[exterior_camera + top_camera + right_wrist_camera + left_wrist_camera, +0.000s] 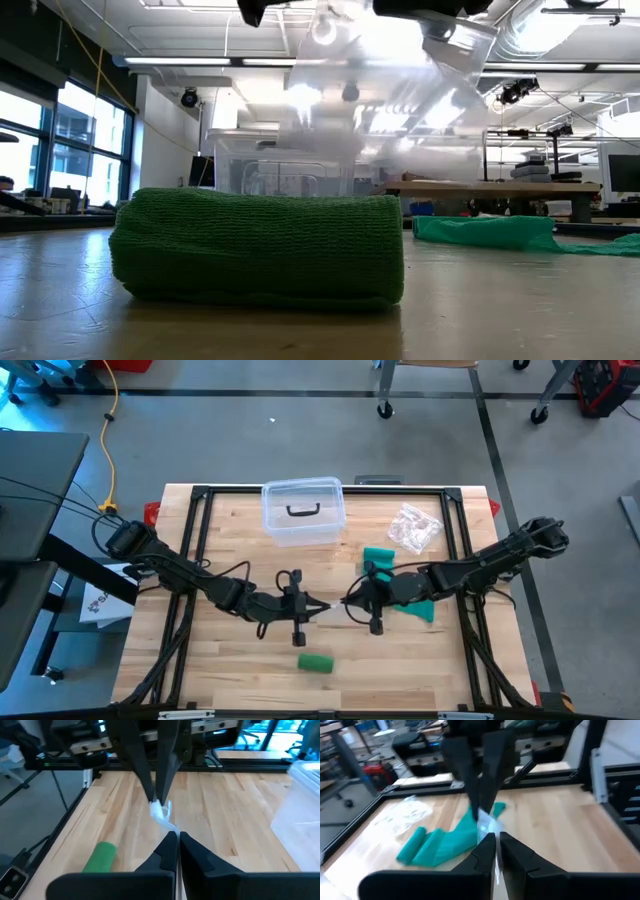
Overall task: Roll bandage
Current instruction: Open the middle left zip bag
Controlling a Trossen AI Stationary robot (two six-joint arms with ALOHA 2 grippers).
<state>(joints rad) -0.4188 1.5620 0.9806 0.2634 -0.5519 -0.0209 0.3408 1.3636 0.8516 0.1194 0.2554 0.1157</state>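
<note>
A rolled green bandage (315,663) lies on its side near the table's front; it fills the low view (260,245). A loose teal bandage (405,588) lies spread on the table under the right arm. My left gripper (322,608) and my right gripper (347,603) meet tip to tip above the table's middle. Both are shut on a small clear plastic wrapper (161,811), which also shows in the low view (385,90) hanging above the green roll. My left gripper pinches one end of the clear wrapper (489,827) between its two fingers, coming level from the table's left. The wrapper is lifted clear of the table. My right gripper pinches the wrapper's other end (170,824) between its two fingers, coming level from the table's right. The wrapper spans the short gap between the two grippers.
A clear lidded plastic box (303,510) stands at the table's far middle. A crumpled clear wrapper (415,528) lies at the far right. A black frame (200,495) runs around the table's edges. Bare wood shows at the near left and near right.
</note>
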